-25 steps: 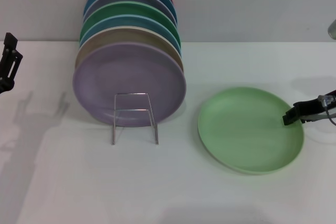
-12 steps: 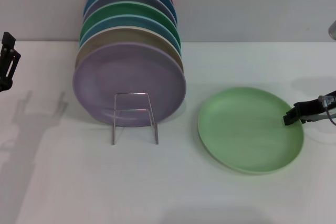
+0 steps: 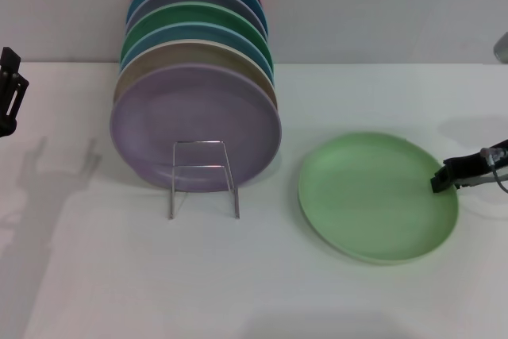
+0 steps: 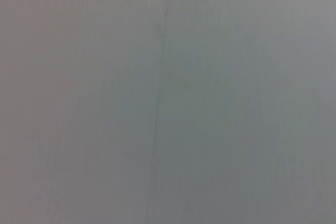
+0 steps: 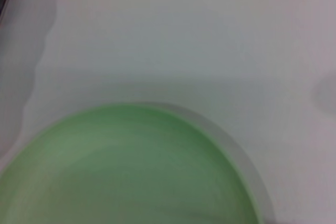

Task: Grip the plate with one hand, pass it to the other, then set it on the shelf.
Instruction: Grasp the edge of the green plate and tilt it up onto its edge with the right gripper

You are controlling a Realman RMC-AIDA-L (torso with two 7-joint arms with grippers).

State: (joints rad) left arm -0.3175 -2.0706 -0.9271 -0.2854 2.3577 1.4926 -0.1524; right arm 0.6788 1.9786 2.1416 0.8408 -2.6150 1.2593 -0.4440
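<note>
Mint plate (image 3: 378,196) flat w/ right gripper (image 3: 441,178) at rim, grip state unclear; wrist view shows plate only.

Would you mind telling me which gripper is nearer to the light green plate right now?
The right. The right gripper is at the plate's right rim, while the left gripper sits far off at the table's left edge, beyond the rack.
</note>
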